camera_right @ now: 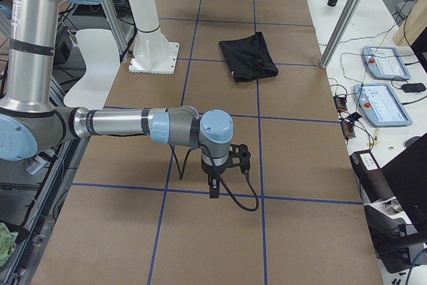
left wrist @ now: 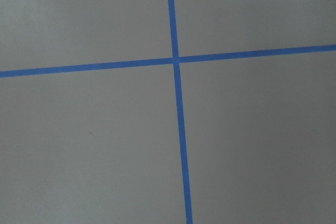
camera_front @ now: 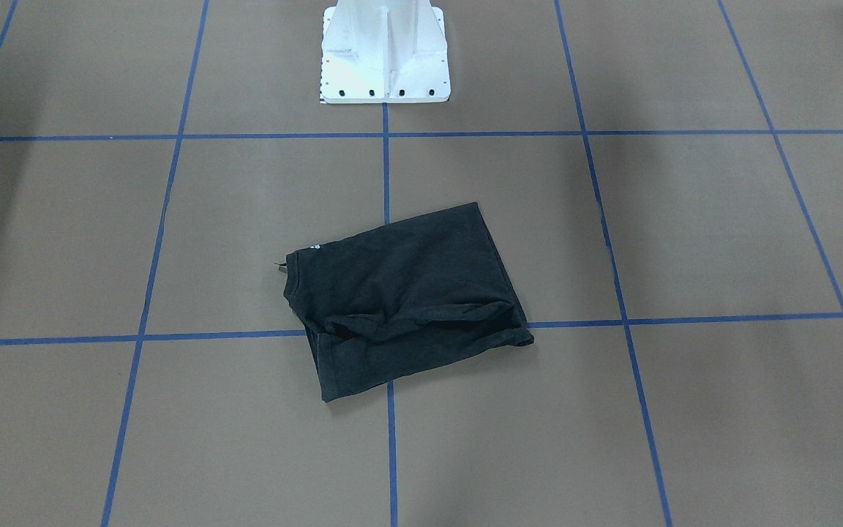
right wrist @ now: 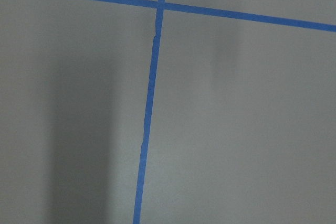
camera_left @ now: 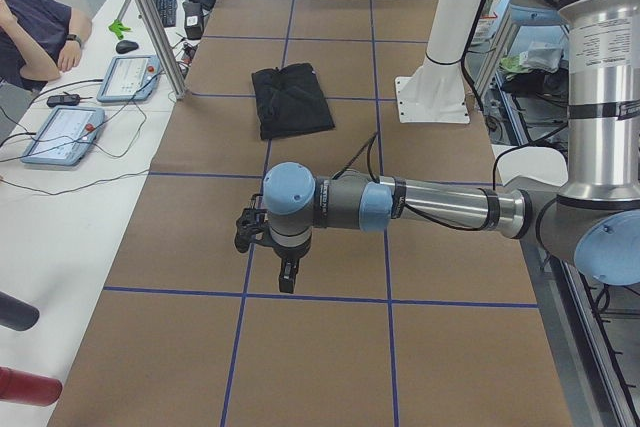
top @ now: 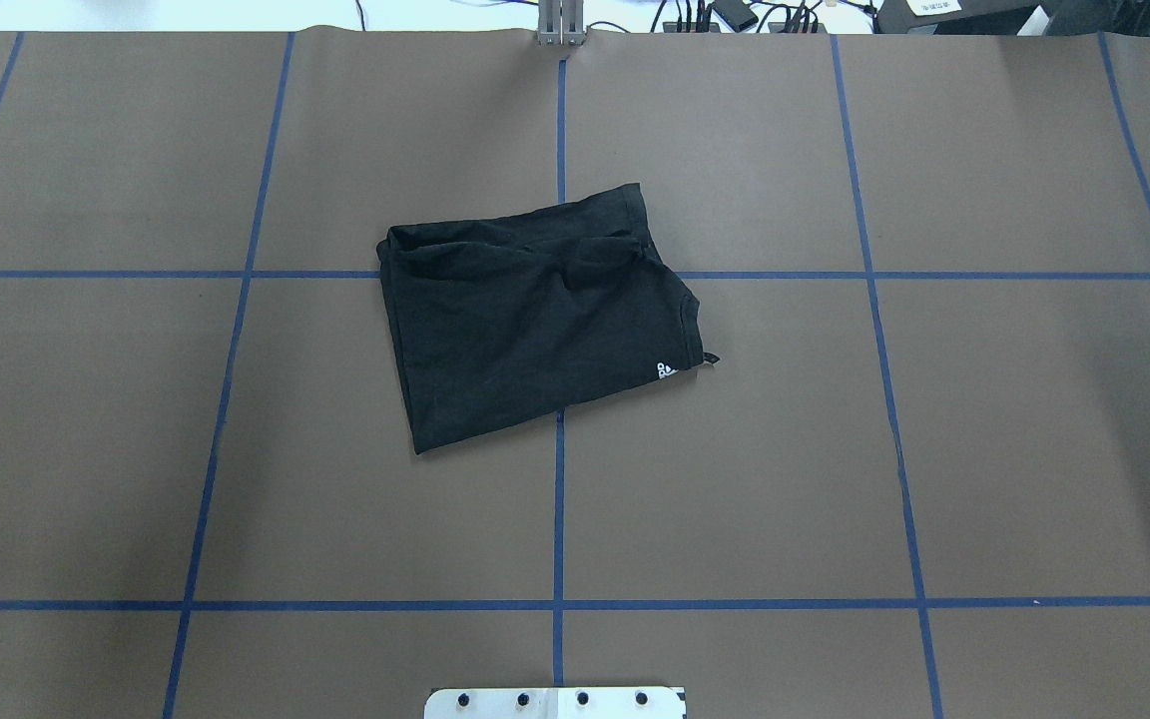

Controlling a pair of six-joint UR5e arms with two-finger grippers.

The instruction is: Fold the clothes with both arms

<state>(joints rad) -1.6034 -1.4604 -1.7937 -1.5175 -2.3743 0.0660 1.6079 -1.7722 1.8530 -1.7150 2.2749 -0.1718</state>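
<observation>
Nearest in each side view is an arm held low and level over the surface [top: 735, 469]: the left arm [camera_left: 440, 205] with its left end effector [camera_left: 287, 279] pointing straight down, and the right arm [camera_right: 120, 123] with its right end effector [camera_right: 213, 188] doing likewise. Neither touches anything — both hang above bare brown paper, each over a crossing of the blue tape [left wrist: 176, 61], which is all the wrist cameras show. No fingers enter those wrist views and the other two cameras catch no arm, so I cannot tell whether either end effector stands apart or together. Neither carries any cloth.

The shirt [top: 535, 320] lies well apart from both end effectors, between them, out in front of the white pedestal [camera_front: 385, 58]. It is a compact dark packet, roughly rectangular and skewed a little to the tape grid. A rumpled ridge of bunched cloth runs across the side away from the pedestal. A small white logo [top: 668, 369] shows at the corner toward the right end effector, by the collar edge.

My reading: the folding looks essentially done, and the arms sit wide to either side to leave the packet undisturbed and in plain sight. If anything remains, it is flattening that ridge — loose cotton there could spring open when nudged.
</observation>
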